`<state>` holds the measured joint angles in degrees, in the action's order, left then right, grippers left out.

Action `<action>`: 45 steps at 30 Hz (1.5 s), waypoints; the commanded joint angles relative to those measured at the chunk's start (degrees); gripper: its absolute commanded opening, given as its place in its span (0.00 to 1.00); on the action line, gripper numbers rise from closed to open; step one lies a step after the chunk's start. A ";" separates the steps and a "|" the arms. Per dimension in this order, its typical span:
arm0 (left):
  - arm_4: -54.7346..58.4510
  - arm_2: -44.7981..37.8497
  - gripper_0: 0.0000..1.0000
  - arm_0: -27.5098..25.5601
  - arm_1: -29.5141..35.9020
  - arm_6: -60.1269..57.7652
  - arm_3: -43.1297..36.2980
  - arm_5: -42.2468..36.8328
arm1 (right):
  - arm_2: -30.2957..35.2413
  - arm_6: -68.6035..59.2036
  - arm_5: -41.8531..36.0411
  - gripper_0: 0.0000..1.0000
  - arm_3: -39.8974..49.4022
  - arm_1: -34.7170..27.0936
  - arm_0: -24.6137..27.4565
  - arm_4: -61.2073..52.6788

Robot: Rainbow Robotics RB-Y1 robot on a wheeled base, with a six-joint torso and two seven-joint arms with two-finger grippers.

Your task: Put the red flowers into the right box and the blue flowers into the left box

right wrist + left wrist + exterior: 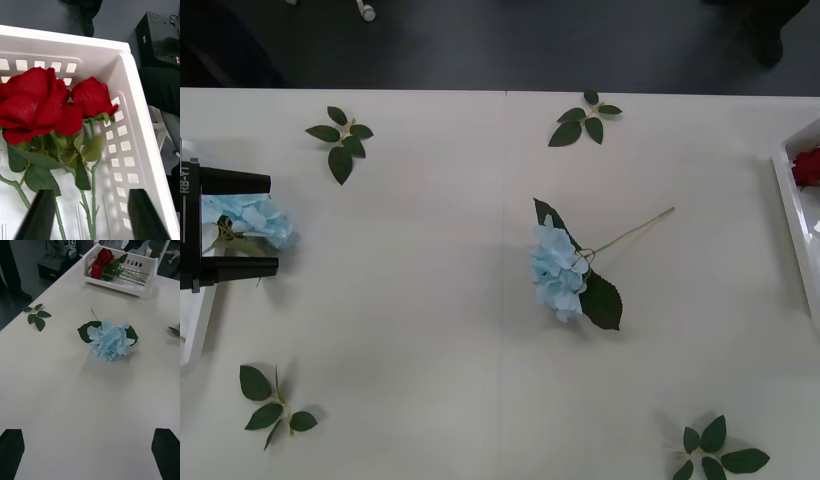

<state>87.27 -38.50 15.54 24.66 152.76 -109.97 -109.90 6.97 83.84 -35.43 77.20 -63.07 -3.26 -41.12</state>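
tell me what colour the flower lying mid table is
Pale blue, with dark green leaves; clearest in the left wrist view.

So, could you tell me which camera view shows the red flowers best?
The right wrist view: the red flowers appear close up, blooms and stems lying in the right box. The left wrist view shows them far off in that box; the front view catches a red sliver at its edge.

The front view looked down from above onto the counter [430, 300]. The left wrist view sat raised by the left tool [240, 222], facing across the counter toward the right box [120, 285]; both views shared the blue flower [558, 272] lying mid-counter. The right wrist view hung close over the right box [138, 112], looking down at the red flowers [41, 103].
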 commanded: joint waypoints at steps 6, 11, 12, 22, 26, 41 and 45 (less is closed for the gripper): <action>-0.17 0.79 1.00 -0.60 1.71 1.23 -1.65 -0.10 | 0.23 -4.57 0.63 0.86 1.46 -0.56 -0.34 -1.51; -0.17 0.79 1.00 -0.60 1.71 1.23 -1.65 -0.10 | 2.52 -4.39 -2.98 0.86 5.42 -0.56 -0.34 -6.87; -0.17 0.79 1.00 -0.60 1.71 1.23 -1.65 -0.10 | 3.22 -4.21 -4.91 0.86 7.17 -0.56 -0.34 -7.66; -0.17 0.79 1.00 -0.60 1.71 1.23 -1.65 -0.10 | 4.72 -3.07 -23.46 0.86 28.97 -0.56 -0.34 -9.68; -0.17 0.79 1.00 -0.60 1.71 1.23 -1.65 -0.10 | 3.13 3.70 -27.50 0.86 37.32 -0.56 -0.34 -11.26; -0.17 0.79 1.00 -0.60 1.71 1.23 -1.65 -0.10 | -1.70 50.01 -36.11 0.86 49.98 -0.65 -0.34 -20.84; -0.17 0.79 1.00 -0.60 1.71 1.23 -1.65 -0.10 | -2.67 62.05 -36.11 0.86 50.07 -0.47 -0.34 -18.82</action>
<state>87.26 -38.48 15.53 24.66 152.76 -109.98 -109.90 3.93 142.22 -71.58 125.91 -63.07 -3.25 -61.40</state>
